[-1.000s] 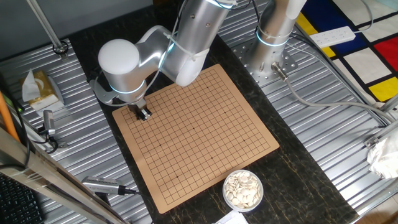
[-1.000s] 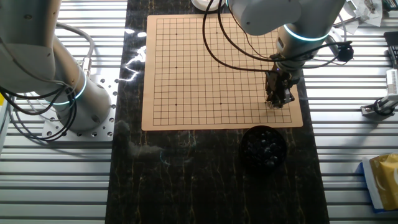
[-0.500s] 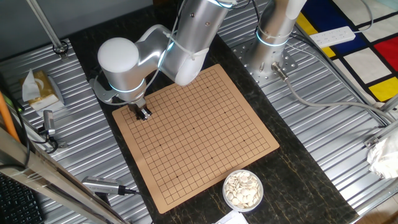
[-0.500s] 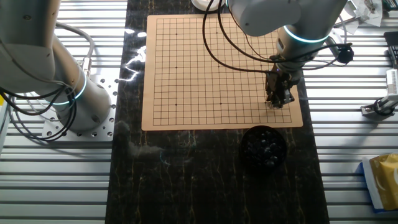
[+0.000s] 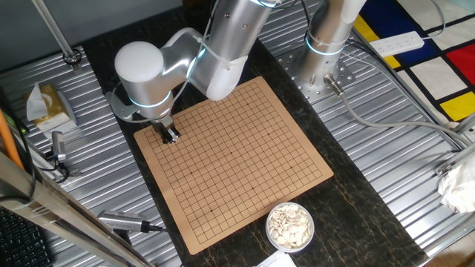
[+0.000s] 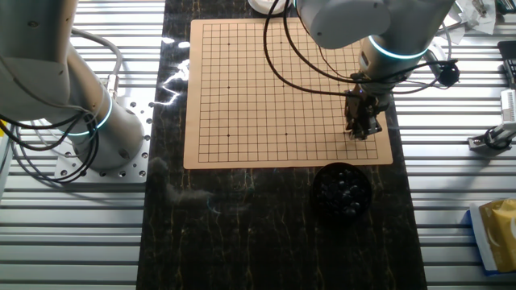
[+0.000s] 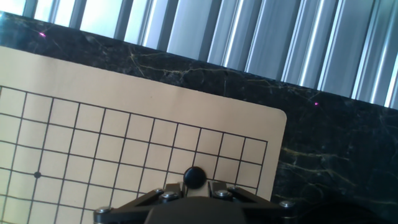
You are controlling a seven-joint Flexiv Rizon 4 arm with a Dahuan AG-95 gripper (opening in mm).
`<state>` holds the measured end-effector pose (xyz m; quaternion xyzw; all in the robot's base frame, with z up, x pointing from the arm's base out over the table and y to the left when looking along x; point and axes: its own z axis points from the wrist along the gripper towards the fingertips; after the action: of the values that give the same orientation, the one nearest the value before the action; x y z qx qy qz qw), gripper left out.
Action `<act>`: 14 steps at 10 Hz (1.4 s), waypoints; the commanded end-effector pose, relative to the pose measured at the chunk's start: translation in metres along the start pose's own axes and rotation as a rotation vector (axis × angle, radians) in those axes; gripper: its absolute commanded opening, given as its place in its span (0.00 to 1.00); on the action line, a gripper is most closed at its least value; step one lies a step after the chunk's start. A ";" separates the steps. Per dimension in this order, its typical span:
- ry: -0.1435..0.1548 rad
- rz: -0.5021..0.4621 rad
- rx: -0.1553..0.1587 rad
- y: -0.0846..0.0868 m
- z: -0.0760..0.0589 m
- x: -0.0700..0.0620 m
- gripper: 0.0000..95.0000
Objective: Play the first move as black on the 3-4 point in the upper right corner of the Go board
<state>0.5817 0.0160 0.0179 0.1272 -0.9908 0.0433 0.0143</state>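
Jaws of the gripper (image 7: 194,186) are pinched on the black stone (image 7: 194,177), which is seen in the hand view just beyond the fingertips, close over the Go board (image 7: 93,93). The stone is held near one rounded corner of the board, a few grid lines in from the two edges that meet there; the exact crossing beneath it cannot be told, nor whether it touches the wood. A printed star dot (image 7: 37,175) is seen on the board, well apart from the stone and one row further in from the board's edge. In one fixed view the gripper (image 5: 171,136) is pointed down at the board (image 5: 245,163) near its corner closest to the arm's large white joint. In the other fixed view the gripper (image 6: 363,129) is seen over the board (image 6: 242,89) near the corner beside a dark bowl of black stones (image 6: 342,191), which stands just off the board's edge. A bowl of white stones (image 5: 290,226) is placed off the board's opposite edge.
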 end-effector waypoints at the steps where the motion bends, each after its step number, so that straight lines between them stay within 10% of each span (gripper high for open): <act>1: 0.000 0.002 0.001 0.000 0.000 0.000 0.20; 9: -0.006 -0.020 -0.011 -0.008 -0.009 0.007 0.20; 14: -0.070 0.000 -0.048 -0.014 -0.037 0.010 0.20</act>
<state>0.5763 0.0031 0.0562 0.1271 -0.9916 0.0164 -0.0181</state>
